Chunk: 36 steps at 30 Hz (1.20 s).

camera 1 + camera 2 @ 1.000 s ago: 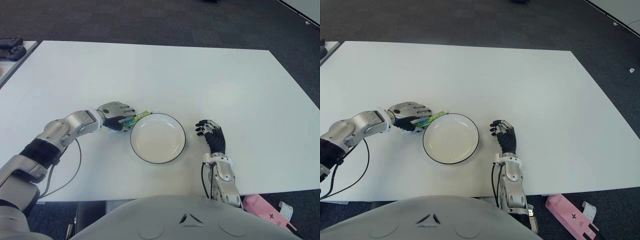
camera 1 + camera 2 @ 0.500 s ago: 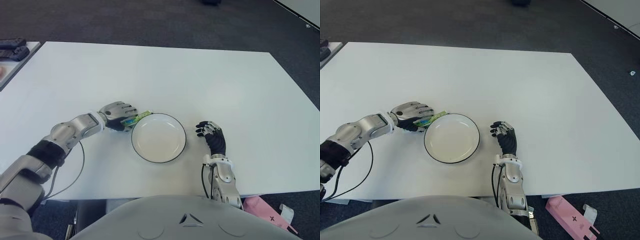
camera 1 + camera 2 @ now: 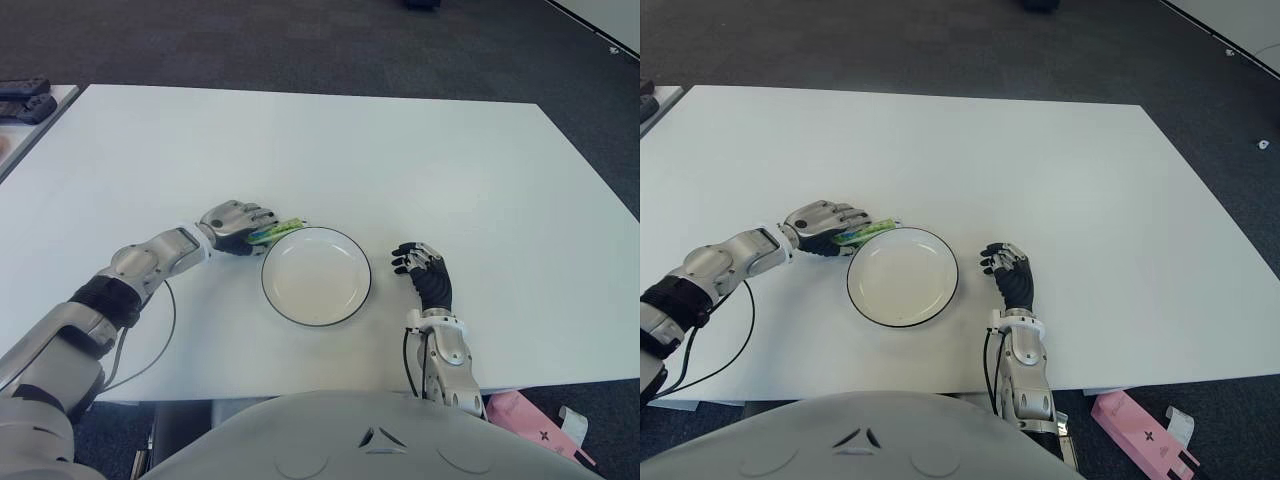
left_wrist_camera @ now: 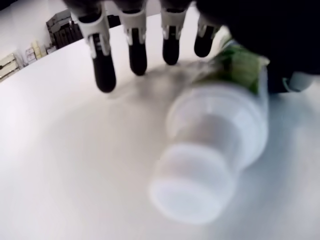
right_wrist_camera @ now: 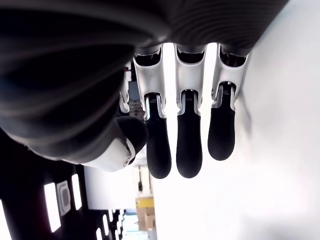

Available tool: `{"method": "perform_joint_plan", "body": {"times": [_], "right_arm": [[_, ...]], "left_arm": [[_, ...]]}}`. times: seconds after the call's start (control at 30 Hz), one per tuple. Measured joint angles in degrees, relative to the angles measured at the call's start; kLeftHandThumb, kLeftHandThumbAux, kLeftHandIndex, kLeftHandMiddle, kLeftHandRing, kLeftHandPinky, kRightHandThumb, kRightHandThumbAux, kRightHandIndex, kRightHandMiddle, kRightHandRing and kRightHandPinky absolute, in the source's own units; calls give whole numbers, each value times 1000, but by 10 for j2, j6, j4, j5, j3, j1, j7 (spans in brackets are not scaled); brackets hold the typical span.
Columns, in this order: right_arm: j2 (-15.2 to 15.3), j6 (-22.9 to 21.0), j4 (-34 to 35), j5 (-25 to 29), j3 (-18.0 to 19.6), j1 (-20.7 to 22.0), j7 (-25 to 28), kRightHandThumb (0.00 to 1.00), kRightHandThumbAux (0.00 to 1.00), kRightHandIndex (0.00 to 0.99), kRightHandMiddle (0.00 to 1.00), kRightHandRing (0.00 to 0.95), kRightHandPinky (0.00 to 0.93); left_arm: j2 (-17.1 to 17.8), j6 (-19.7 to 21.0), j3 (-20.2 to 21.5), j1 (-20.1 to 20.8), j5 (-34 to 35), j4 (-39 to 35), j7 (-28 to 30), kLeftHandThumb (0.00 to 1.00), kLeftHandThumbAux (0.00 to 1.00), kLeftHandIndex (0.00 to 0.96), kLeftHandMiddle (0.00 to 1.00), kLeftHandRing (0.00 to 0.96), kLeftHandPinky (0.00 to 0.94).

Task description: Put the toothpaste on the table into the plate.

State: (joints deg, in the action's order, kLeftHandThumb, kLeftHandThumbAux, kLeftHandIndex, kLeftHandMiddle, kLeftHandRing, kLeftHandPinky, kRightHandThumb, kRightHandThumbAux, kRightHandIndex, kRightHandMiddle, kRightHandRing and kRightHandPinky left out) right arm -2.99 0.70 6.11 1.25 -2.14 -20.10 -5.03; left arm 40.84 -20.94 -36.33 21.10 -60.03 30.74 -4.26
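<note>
The toothpaste (image 3: 277, 231), a green tube with a white cap (image 4: 210, 155), lies in my left hand (image 3: 236, 224), whose fingers (image 4: 105, 75) are still nearly straight, starting to close. That hand is just past the far-left rim of the white plate (image 3: 316, 283), and the tube's flat end reaches the black rim. The plate holds nothing. My right hand (image 3: 425, 272) shows on the white table (image 3: 400, 160) to the right of the plate, fingers relaxed and holding nothing (image 5: 185, 145).
A pink box (image 3: 532, 421) lies on the floor beyond the table's near right corner. Dark items (image 3: 24, 98) sit on a second table at far left. A cable (image 3: 152, 345) loops from my left forearm over the near edge.
My left hand has shifted slightly away from me with the tube, which now lies flatter with its end at the plate's rim. The right hand has not moved.
</note>
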Motion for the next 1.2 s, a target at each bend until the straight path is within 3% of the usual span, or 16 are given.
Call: {"method": "perform_joint_plan", "body": {"times": [0.37,0.5,0.63,0.7,0.8,0.97,1.2], "right_arm": [[0,0,2,0,1,0,3,710,726,429,502,514,515],[0,0,3,-1,2,0,4,710,726,429,503,515,520],[0,0,4,-1,1,-1,4,710,726,429,504,515,520],[0,0,5,-2,1,-1,3,710,726,430,505,516,523],[-1,0,6,-4,1,-2,3,711,726,430,505,517,523],[-1,-1,6,-8,1,-2,1,711,726,430,502,516,515],[-1,-1,6,-8,1,-2,2,711,727,429,502,517,523]], "left_arm": [[-10,50,6,-13,17,-22,2,670,334,244,300,298,389],[-13,67,15,-23,31,-40,18,695,366,321,367,370,446],[-13,84,18,-27,36,-55,33,734,404,445,546,551,579],[-13,92,19,-30,37,-61,34,733,569,440,661,678,698],[-13,97,19,-32,38,-64,34,736,648,442,754,774,807],[-12,97,19,-33,37,-63,29,740,684,444,835,848,880],[-10,93,22,-43,39,-59,3,742,695,444,874,875,892]]}}
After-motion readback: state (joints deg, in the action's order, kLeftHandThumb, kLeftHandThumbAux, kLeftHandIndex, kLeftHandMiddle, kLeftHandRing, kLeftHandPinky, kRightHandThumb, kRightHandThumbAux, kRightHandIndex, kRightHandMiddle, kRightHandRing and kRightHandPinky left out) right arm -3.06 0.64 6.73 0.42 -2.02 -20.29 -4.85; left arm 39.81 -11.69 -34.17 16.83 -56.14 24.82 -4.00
